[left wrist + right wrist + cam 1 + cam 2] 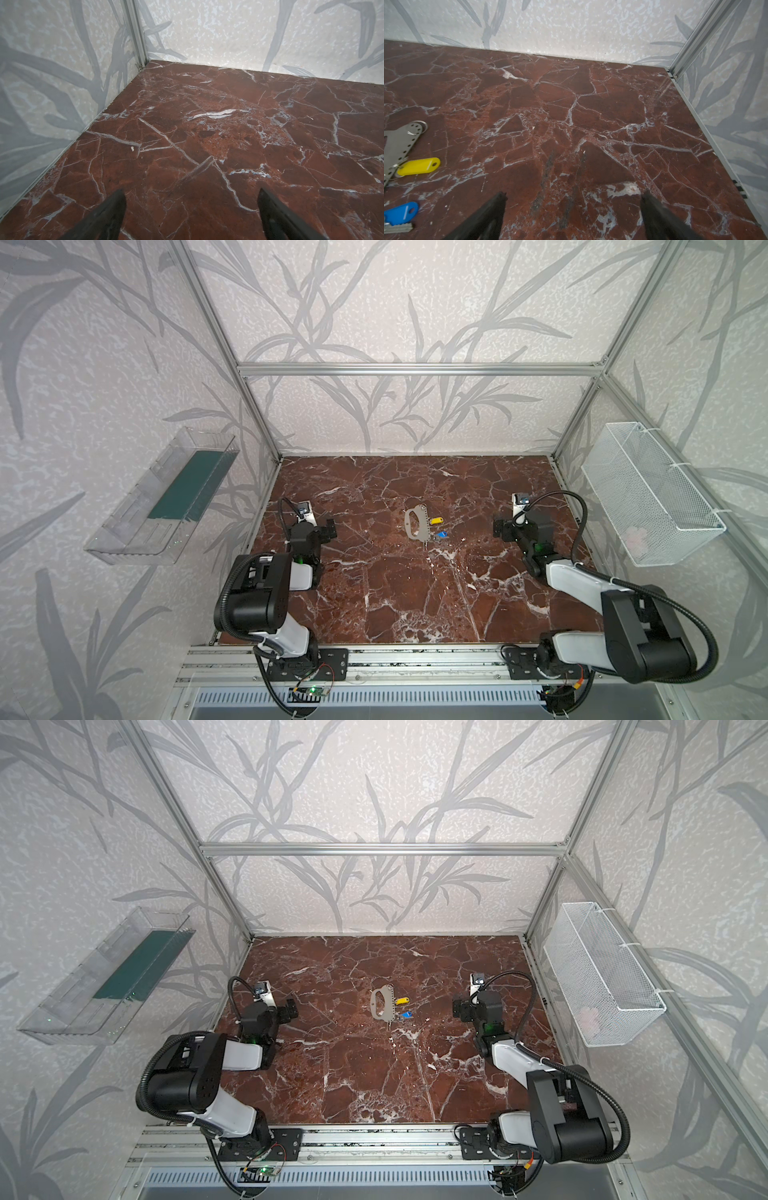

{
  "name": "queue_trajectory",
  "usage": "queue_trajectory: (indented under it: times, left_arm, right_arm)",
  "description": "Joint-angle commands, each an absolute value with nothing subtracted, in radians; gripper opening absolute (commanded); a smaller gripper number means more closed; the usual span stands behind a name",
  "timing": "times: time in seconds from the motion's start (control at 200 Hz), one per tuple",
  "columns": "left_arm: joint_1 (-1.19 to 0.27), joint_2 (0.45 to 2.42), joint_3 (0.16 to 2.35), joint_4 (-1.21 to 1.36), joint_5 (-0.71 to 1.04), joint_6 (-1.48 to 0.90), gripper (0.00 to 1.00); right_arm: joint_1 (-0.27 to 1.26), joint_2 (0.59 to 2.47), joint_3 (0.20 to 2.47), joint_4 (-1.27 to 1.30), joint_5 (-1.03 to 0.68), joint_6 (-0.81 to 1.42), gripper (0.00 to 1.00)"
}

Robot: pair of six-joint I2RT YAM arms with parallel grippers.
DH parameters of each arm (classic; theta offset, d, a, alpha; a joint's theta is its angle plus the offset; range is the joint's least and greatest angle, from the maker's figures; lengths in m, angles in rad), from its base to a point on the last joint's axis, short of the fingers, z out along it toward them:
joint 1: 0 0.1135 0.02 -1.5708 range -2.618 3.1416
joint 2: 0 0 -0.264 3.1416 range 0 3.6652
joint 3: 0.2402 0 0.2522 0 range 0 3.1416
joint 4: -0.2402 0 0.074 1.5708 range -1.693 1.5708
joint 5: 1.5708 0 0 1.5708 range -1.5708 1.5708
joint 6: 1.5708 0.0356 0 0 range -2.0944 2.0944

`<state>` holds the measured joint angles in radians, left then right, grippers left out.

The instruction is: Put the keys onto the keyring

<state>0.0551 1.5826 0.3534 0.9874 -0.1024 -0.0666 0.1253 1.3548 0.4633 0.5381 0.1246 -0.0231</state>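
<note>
– Near the middle of the marble surface (415, 597), what lies there?

– The keyring (417, 523) (383, 1003), flat, with its row of small holes turned toward the right edge. Beside that holed side lie the keys: the yellow key (436, 520) (419, 166) just next to it, and the blue key (442, 534) (400, 213) a little nearer the front edge.

– Are they threaded on?

– I cannot tell. In the right wrist view the yellow tag's thin loop reaches the plate (398, 143), but the join is too small to read. The blue one lies apart.

– And the arms?

– The left gripper (329, 529) (191, 195) hangs by the left edge, fingers spread wide with only bare marble between them. The right gripper (500, 529) (574, 195) sits toward the right edge, equally wide and holding nothing. Both are well apart from the keys.
</note>
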Motion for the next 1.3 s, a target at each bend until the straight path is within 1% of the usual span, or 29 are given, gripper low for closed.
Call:
queue_trajectory:
  times: [0.0,0.05,0.155,0.25,0.285,0.35,0.4,0.465,1.295]
  left_arm:
    - [0.055,1.566,0.359,0.974,-0.094,-0.057,0.99]
    - [0.055,1.565,0.360,0.974,-0.094,-0.057,0.99]
    - [0.053,1.565,0.361,0.973,-0.093,-0.055,0.99]
    - [0.053,1.565,0.361,0.971,-0.090,-0.054,0.99]
    - [0.053,1.565,0.363,0.971,-0.089,-0.054,0.99]
    - [0.053,1.565,0.362,0.970,-0.089,-0.054,0.99]
    - [0.053,1.564,0.362,0.969,-0.088,-0.053,0.99]
    - [0.053,1.565,0.363,0.970,-0.087,-0.054,0.99]
    - [0.053,1.565,0.363,0.970,-0.087,-0.053,0.99]
  right_arm:
    - [0.098,1.400,0.443,0.696,0.131,-0.028,0.99]
    - [0.080,1.426,0.425,0.732,0.080,-0.019,0.99]
    - [0.041,1.501,0.379,0.893,-0.038,-0.011,0.99]
    - [0.037,1.604,0.342,1.074,-0.148,-0.039,0.99]
    - [0.035,1.584,0.340,1.044,-0.167,-0.051,0.99]
    - [0.034,1.575,0.362,0.986,-0.166,-0.049,0.99]
    - [0.034,1.594,0.361,1.021,-0.176,-0.055,0.99]
    - [0.035,1.588,0.366,1.000,-0.155,-0.052,0.99]
    - [0.035,1.589,0.365,1.003,-0.156,-0.051,0.99]
